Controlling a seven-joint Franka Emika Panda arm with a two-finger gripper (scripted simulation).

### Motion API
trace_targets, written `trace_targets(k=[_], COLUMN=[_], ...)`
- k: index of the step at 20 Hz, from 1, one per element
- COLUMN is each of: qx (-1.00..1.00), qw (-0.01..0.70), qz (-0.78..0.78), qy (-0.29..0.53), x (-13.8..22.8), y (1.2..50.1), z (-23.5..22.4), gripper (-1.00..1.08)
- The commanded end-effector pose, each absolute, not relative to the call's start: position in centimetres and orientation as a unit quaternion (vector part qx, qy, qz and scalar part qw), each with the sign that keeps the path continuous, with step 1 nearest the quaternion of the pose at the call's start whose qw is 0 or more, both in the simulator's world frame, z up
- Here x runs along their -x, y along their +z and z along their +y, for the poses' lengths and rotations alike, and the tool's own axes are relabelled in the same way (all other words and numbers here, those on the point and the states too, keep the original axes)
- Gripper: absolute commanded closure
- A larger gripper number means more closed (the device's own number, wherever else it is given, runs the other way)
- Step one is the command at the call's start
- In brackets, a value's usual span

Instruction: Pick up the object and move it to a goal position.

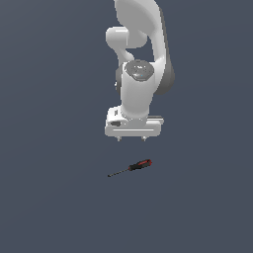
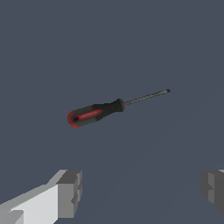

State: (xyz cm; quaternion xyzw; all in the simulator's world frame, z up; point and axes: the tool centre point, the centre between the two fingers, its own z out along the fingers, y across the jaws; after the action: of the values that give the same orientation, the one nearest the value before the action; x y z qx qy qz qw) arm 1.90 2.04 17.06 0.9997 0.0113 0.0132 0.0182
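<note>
The object, a small screwdriver (image 1: 133, 167) with a red-and-black handle and a thin dark shaft, lies flat on the dark grey floor. Its handle points toward the exterior view's right and its tip toward that view's left. My gripper (image 1: 132, 139) hangs above it, well clear of it, open and empty. In the wrist view the screwdriver (image 2: 98, 111) shows whole, apart from the two grey fingertips (image 2: 70, 192), which stand wide apart. No goal marker shows in either view.
The white arm (image 1: 141, 59) rises above the gripper at the top of the exterior view. The plain dark grey floor (image 1: 49, 197) spreads all around.
</note>
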Motion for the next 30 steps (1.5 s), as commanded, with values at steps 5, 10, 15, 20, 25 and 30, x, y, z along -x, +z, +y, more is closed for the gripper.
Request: trace_targets(k=[5, 10, 15, 20, 25, 30], qx=[-0.999, -0.994, -0.984, -0.968, -0.948, -0.922], qw=[0.014, 0.010, 0.006, 0.004, 0.002, 0.000], qz=[-0.043, -0.105, -0.178, -0.249, -0.319, -0.387], qy=[0.012, 0.010, 0.008, 0.006, 0.004, 0.002], x=[-2.6, -3.3, -4.2, -5.0, -5.8, -6.5], y=[16.2, 15.3, 14.1, 12.9, 11.6, 10.4], z=[2.0, 2.0, 1.9, 1.9, 1.8, 1.8], gripper=[-0.92, -0.92, -0.92, -0.92, -0.92, -0.92])
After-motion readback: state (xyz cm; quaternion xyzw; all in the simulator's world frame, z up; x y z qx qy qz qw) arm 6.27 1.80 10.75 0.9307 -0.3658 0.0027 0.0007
